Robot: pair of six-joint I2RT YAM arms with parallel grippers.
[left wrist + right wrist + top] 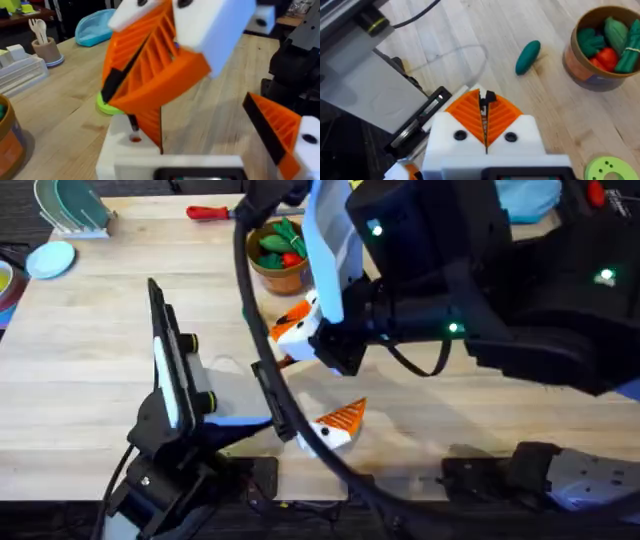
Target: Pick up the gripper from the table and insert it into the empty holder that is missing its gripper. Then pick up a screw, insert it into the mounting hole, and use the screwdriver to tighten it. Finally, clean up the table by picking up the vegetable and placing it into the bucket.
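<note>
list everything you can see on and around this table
vegetable: 1, dark green, lying on the table near the bucket
bucket: 1, orange-brown, on the table, holding green and red toy produce
ring disc: 1, light green, flat on the table
hand screwdriver: 1, red handle, far edge of the table
cup: 1, beige, holding pale utensils
pouch: 1, light blue, beyond the disc
table: 1, light wood
right hand: 1, white with orange ribbed pads, shut, above the table
left hand: 1, white and orange, open
</note>
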